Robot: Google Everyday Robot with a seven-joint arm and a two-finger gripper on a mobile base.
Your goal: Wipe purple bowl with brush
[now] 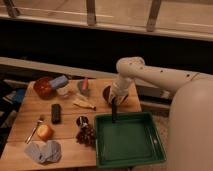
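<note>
The purple bowl [106, 93] sits on the wooden table at its right side, mostly hidden behind my gripper. My gripper [115, 100] hangs from the white arm, right over the bowl's near edge. It is shut on the brush [114, 112], a thin dark stick that points down from the fingers. The brush's lower end is over the far left corner of the green tray [150, 150].
On the table stand a reddish-brown bowl [43, 88] with a blue sponge [59, 81], a small cup [63, 91], a banana [83, 103], a black block [56, 113], a fork [34, 131], an orange fruit [45, 132], grapes [87, 134] and a grey cloth [44, 151].
</note>
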